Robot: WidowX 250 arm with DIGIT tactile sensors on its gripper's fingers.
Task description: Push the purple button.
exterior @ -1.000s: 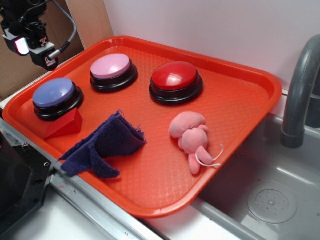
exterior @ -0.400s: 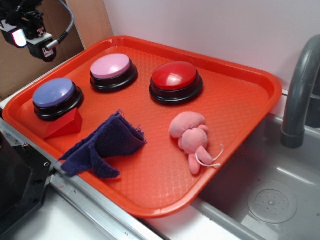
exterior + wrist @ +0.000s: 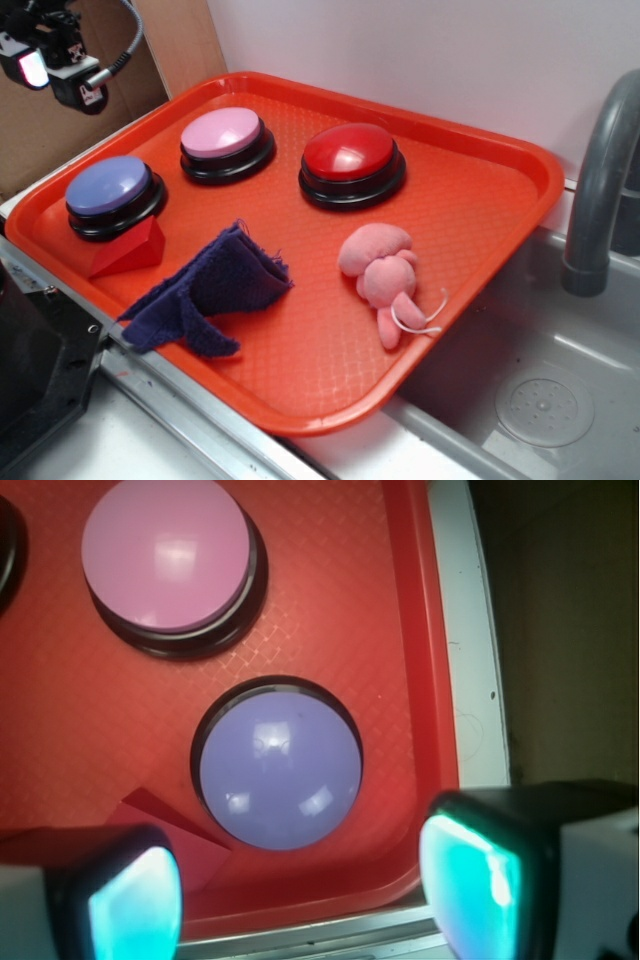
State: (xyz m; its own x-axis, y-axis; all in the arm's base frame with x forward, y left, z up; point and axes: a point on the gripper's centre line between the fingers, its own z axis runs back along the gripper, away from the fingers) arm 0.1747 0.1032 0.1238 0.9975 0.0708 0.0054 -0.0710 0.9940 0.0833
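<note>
The purple button, periwinkle dome on a black base, sits at the left end of the orange tray. My gripper hangs high above and behind the tray's left corner, well clear of the button. In the wrist view the gripper is open with nothing between its glowing pads; the purple button lies just ahead of the gap.
A pale pink button and a red button stand further along the tray. A red wedge block, a dark purple cloth and a pink plush toy lie nearer. A grey faucet and sink are right.
My gripper has risen. Nothing on the tray has moved.
</note>
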